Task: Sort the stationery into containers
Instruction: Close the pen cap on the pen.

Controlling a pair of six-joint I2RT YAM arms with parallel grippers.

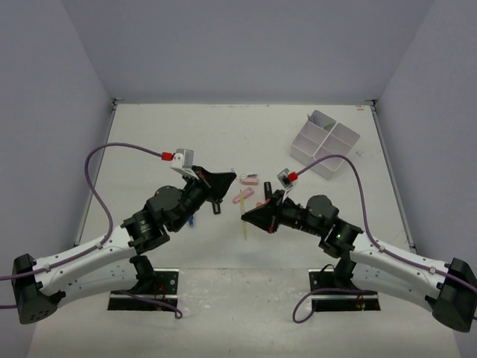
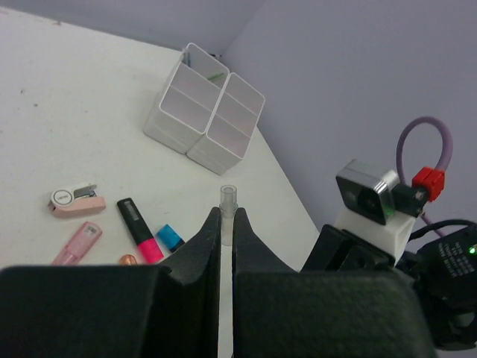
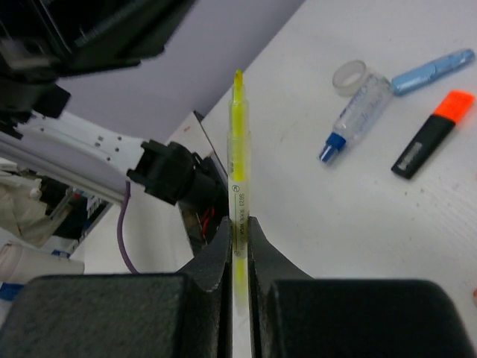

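poking out past the fingertips of the right gripper (image 3: pixel 238 233) is a thin pen (image 3: pixel 238 164) with a clear barrel and yellow ink. it is pinched near the middle of the barrel, and its yellow tip is the end farthest from the fingers. the two fingers are closed tight on it, with only the pen's width between them. from above, the pen hangs off that gripper's tip over the table (image 1: pixel 149 149), in the gap between the two arms.

the left gripper (image 2: pixel 227 218) faces it from a little way off and is also pressed shut, nipping a short clear tube (image 2: pixel 227 198) whose open end sticks up just past its tips. i cannot tell what the tube is.

loose on the table beyond lie a pink-capped highlighter (image 2: pixel 139 228), a blue cap (image 2: pixel 171 237) beside it and a pink-and-white piece (image 2: pixel 77 201). there are also a tape roll (image 3: pixel 349 77), a small clear bottle (image 3: pixel 356 119), a blue pen (image 3: pixel 432 71) and an orange-capped highlighter (image 3: pixel 432 130).

the white tray (image 1: pixel 305 146), with its four compartments, sits well apart at the far right of the table.
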